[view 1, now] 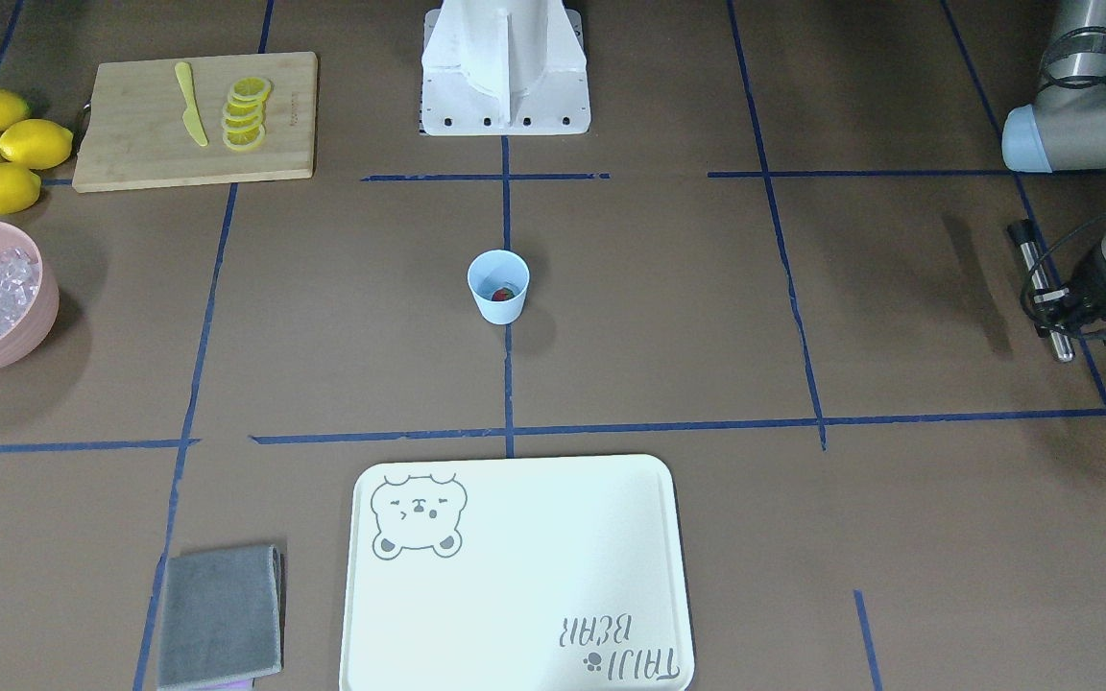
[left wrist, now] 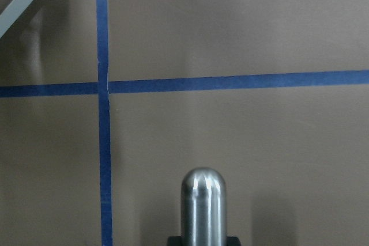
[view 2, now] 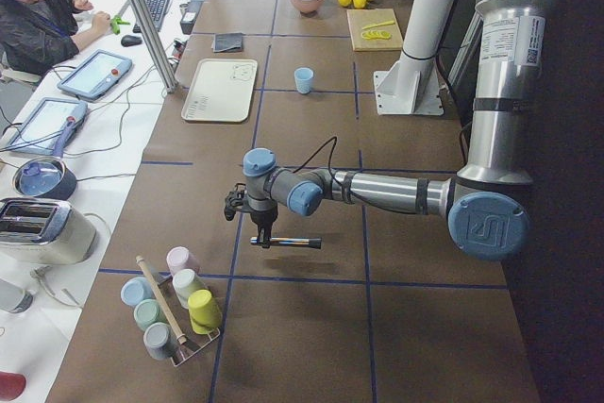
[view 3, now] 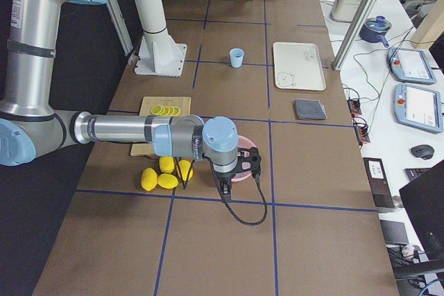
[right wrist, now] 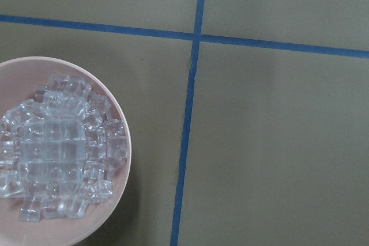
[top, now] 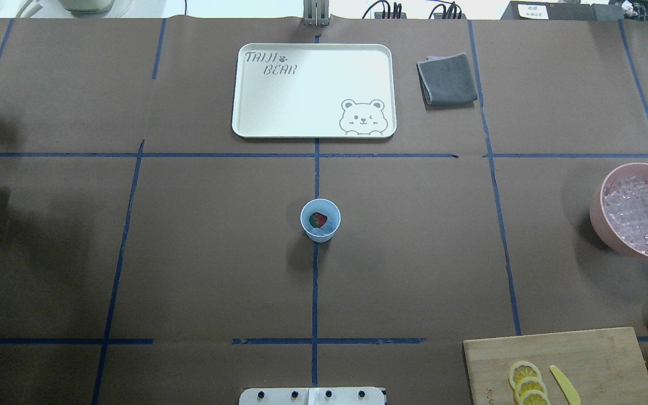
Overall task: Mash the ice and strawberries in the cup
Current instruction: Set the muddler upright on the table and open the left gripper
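Cup [top: 320,220]: upright at table [top: 189,253] centre, on blue tape line. Strawberry [top: 316,218] inside; pale ice [top: 328,228] beside it.
Left gripper [view 1: 1054,309]: far out at cup's 9 o'clock in overhead view, above table, clamped on steel muddler [view 1: 1033,264], held level.
Right gripper [view 3: 223,186]: near pink bowl [top: 599,214] of ice cubes [right wrist: 57,154] at cup's 3 o'clock; finger position cannot be told.
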You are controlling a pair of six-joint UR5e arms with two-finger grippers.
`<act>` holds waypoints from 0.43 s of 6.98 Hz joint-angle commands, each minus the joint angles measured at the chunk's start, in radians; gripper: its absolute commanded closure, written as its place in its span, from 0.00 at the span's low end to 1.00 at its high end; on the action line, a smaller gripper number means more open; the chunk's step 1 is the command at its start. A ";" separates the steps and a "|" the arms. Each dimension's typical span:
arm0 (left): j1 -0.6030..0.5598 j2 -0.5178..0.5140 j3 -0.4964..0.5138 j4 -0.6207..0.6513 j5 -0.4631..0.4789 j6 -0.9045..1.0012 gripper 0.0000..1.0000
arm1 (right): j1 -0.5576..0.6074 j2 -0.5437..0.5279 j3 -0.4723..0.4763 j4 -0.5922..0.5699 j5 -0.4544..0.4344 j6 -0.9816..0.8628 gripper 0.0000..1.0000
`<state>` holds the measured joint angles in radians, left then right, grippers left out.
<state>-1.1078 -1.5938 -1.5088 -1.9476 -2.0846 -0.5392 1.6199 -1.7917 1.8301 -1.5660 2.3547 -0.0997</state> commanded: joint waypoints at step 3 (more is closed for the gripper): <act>0.032 -0.003 0.041 -0.034 0.000 0.001 0.18 | 0.000 0.000 0.000 0.000 -0.002 0.000 0.01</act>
<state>-1.0879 -1.5965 -1.4715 -1.9742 -2.0847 -0.5376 1.6199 -1.7917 1.8300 -1.5662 2.3536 -0.0997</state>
